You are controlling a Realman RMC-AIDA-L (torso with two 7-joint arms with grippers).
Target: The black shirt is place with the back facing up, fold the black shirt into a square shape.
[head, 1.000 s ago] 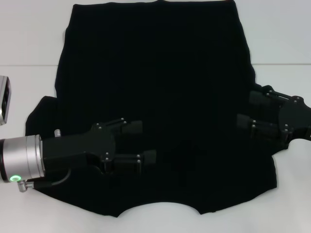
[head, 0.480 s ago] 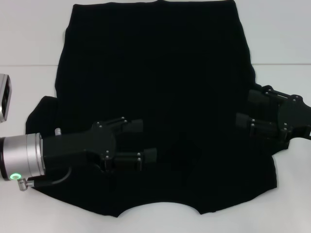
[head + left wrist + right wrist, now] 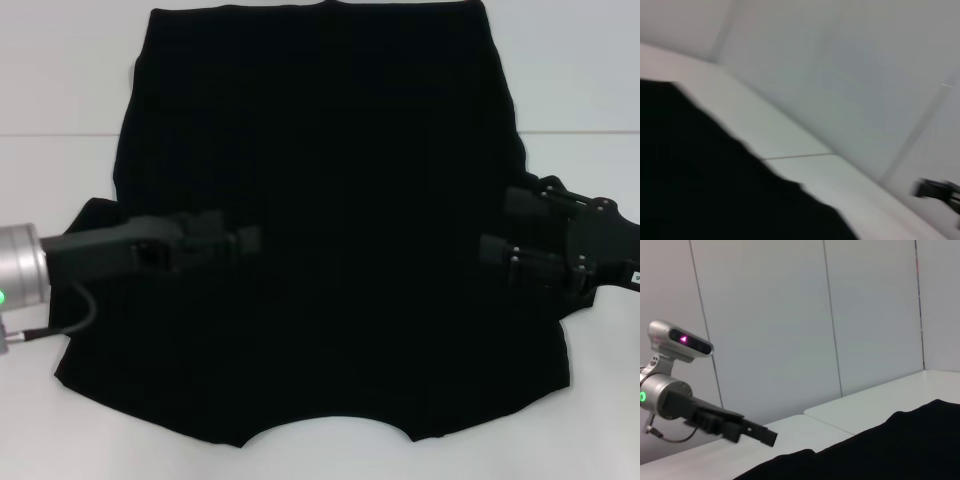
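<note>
The black shirt point(image 3: 320, 220) lies spread flat on the white surface point(image 3: 60, 80), taking up most of the head view; it is plain, dark and soft, with no lettering or label readable on the side facing up; its straight hem lies at the far edge and the curved neck opening point(image 3: 325, 428) at the near edge, with a short sleeve point(image 3: 85, 225) spreading out on the robot's left; the cloth looks smooth, with only faint folds near the right side.

The left gripper point(image 3: 240, 240) reaches in from the left, well above the shirt's left half, turned edge-on to the head camera, so whether its fingers are apart or together cannot be told; the right wrist view shows the same gripper point(image 3: 762, 436) from the side above the cloth point(image 3: 890, 445), again too narrow to judge.

The right gripper point(image 3: 495, 230) sits at the shirt's right edge, its fingers point(image 3: 520, 205) spread apart with nothing between them, over the black fabric.

A thin seam line point(image 3: 60, 135) runs across the surface behind the shirt; pale wall panels point(image 3: 840, 315) stand beyond the surface; the left wrist view shows the shirt's edge point(image 3: 715, 175) against the surface, with the right gripper point(image 3: 937, 190) small and far off.
</note>
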